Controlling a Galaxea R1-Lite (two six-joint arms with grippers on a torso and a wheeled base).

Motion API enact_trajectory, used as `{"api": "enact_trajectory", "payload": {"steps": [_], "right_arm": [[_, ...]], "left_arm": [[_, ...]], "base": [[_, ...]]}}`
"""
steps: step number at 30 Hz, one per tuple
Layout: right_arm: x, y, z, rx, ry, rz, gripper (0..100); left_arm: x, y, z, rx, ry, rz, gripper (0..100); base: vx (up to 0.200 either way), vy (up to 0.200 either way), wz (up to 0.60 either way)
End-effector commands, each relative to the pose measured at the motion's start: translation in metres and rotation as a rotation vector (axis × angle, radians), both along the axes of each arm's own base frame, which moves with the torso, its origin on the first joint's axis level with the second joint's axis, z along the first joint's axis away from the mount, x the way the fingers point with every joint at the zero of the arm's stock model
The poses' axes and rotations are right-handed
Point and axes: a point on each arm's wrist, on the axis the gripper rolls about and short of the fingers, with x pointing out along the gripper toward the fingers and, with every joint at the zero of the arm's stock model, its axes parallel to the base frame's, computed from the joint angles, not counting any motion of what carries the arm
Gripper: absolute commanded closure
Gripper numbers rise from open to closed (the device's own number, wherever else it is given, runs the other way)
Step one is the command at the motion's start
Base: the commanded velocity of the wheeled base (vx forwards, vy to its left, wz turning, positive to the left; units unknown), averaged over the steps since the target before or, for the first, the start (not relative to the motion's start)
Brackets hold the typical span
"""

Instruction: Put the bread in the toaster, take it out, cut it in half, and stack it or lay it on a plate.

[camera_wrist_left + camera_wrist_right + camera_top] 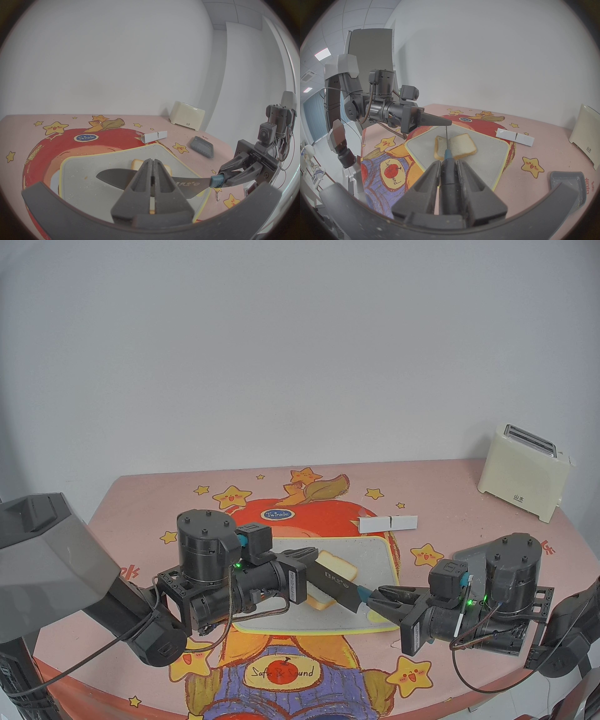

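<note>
- The right gripper [378, 601] is clamped on the blue handle of the knife [337, 587]. The dark blade stands on edge and reaches from the handle toward the left arm.
- The bread [456, 146], 1 pale, soft slice with a tan crust, lies flat near the middle of the cutting board [375, 552], directly under the blade.
- The key relation is that the blade's long axis crosses the slice and splits it into 2 unequal parts. Any cut must therefore go straight down, with a draw along that axis.
- Seen edge-on, I cannot tell whether the edge has entered the crumb or only rests on it.
- The left gripper [311, 554] has its fingers pressed together around nothing. It is on top of the blade's back near the tip, so it is the nearer arm for steadying the tip.
- The board is white and lightly speckled, with a yellow rim and rounded corners.
- The toaster [524, 471], a cream, smooth box, stands well apart at the far right of the table [437, 490].
- The grey tray [202, 146], shallow and rectangular, lies between the board and the toaster.
</note>
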Motion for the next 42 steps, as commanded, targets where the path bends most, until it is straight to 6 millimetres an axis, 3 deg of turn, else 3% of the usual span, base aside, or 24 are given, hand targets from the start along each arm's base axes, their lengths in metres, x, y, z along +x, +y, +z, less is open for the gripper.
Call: {"api": "enact_trajectory", "payload": {"steps": [1,8,21,36,42], "right_arm": [[0.001,0.001,-0.005,-0.014,0.013,0.000,100],[0.002,0.002,-0.008,-0.020,0.020,0.000,100],[0.001,0.001,0.000,0.007,-0.004,0.000,100],[0.001,0.001,-0.003,-0.003,0.004,0.000,100],[0.001,0.002,-0.003,-0.003,0.004,0.003,100]], "left_arm": [[0.003,-0.001,0.003,-0.010,-0.013,0.002,100],[0.002,0.000,0.010,-0.020,-0.026,0.003,100],[-0.001,0.003,0.002,-0.002,0.001,0.005,100],[0.002,0.003,0.017,-0.035,-0.045,0.010,100],[0.004,0.020,0.037,-0.069,-0.091,0.050,100]], "base": [[0.000,0.000,0.00],[0.000,0.000,0.00],[0.000,0.000,0.00],[0.000,0.000,0.00],[0.000,0.000,0.00]]}}
